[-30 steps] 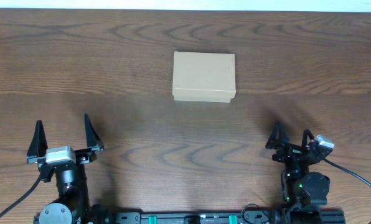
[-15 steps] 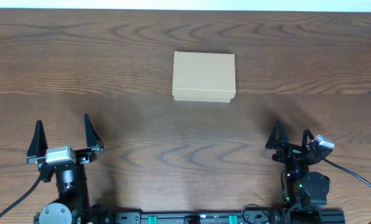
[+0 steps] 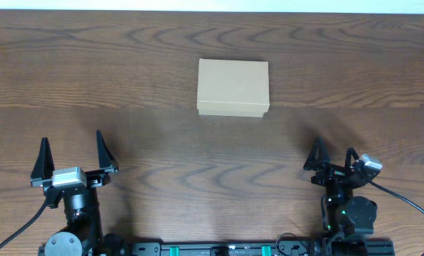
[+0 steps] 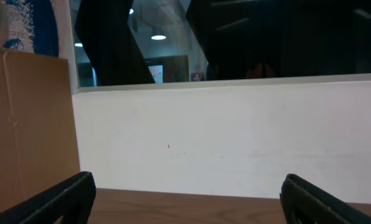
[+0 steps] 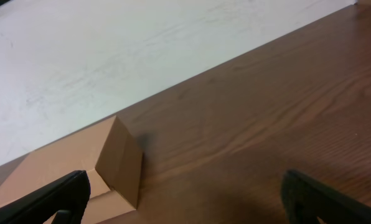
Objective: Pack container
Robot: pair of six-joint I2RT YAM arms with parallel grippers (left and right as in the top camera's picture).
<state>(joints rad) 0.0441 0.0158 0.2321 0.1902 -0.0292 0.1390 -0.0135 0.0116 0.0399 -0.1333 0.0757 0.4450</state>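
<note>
The container (image 3: 232, 87) is a small tan cardboard box, lid shut, standing on the wooden table at the far middle. It also shows in the right wrist view (image 5: 67, 168) at the lower left, corner toward the camera. My left gripper (image 3: 72, 144) is open and empty at the near left, well away from the box. In its own view (image 4: 188, 186) only table and wall lie between the fingers. My right gripper (image 3: 333, 149) is open and empty at the near right, with the box's corner and bare table between its fingers in the right wrist view (image 5: 185, 186).
The wooden table (image 3: 126, 64) ends at a white wall (image 4: 235, 137) at the far side. A large brown cardboard panel (image 4: 23, 124) stands at the left edge of the left wrist view.
</note>
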